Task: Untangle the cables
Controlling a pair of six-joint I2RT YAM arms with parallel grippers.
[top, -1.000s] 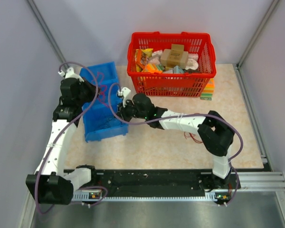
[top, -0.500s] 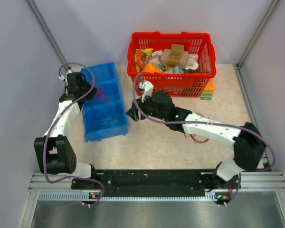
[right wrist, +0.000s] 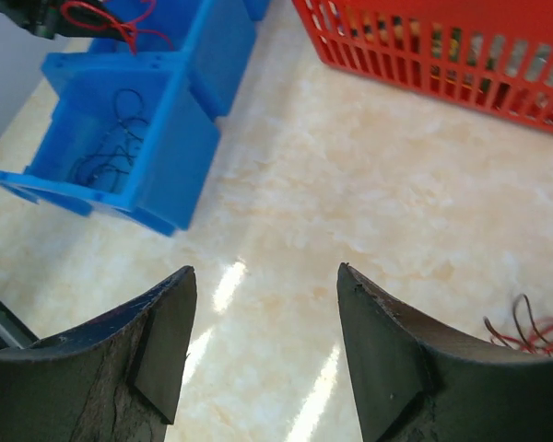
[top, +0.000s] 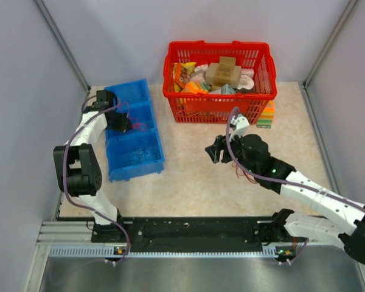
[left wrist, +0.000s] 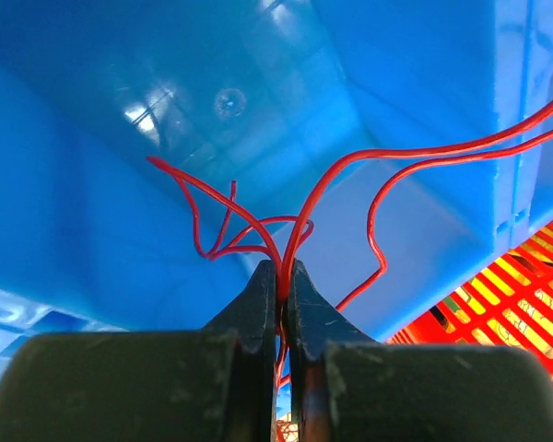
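A three-part bin [top: 134,172] is set at the left of the table [top: 188,176], a basket [top: 219,109] behind to its right. Cables [left wrist: 279,262] are held over the middle part, other wires [top: 135,156] are laid in the nearest part, and loose wires [top: 248,175] are left further right.

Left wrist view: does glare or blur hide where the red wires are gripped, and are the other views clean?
Left wrist: white glare patches on the blue bin floor, one close to the red wires, which read sharp down to the shut jaws. Right wrist: bright reflections streak the table. Top external: even light, no harsh shadows.
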